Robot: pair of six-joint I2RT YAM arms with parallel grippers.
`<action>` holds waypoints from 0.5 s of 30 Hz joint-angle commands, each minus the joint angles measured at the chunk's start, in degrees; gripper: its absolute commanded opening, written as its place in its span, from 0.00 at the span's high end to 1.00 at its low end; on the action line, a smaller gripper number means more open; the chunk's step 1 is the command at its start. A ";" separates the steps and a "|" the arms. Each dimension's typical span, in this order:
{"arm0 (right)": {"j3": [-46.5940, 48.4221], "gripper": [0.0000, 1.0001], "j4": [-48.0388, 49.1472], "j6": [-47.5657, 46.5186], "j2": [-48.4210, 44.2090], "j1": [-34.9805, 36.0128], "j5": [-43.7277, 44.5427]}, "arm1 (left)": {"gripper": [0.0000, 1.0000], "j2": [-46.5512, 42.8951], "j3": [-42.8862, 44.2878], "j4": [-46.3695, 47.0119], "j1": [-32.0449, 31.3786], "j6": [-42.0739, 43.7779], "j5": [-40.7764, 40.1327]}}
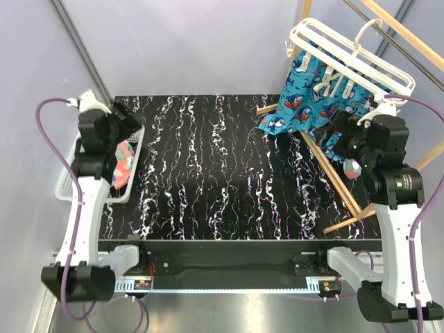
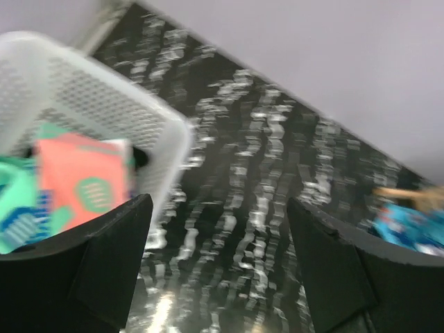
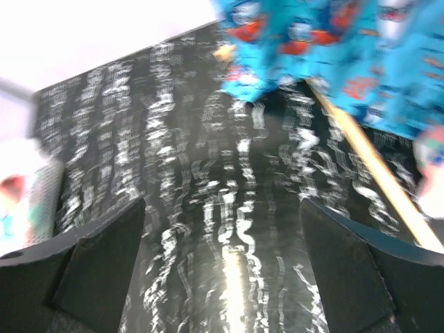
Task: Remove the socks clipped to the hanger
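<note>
The left pincer [image 2: 218, 208] is wide and empty over the basket [image 2: 104, 104] at the worktop's left edge. The right pincer [image 3: 222, 208] is wide too, likely ready to grab the blue cloth [image 1: 305, 104] on the hanger [image 1: 347, 52].

I see the white plastic hanger [image 1: 350, 55] at the far right, hanging tilted, with its rack sloping down to the right and white clips dangling underneath. A bright blue shark-print cloth hangs from it and droops towards the far right corner of the table. On the left, a salmon-pink sock with teal patches [image 1: 125, 163] lies loose in a white basket [image 1: 66, 187]. A mint-green patterned sock [image 2: 17, 201] lies just beside it.
</note>
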 commanded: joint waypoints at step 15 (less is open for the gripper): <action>-4.84 0.00 -0.24 0.25 4.72 0.08 37.95 | 0.18 -8.57 -16.03 17.43 -18.78 -5.69 22.92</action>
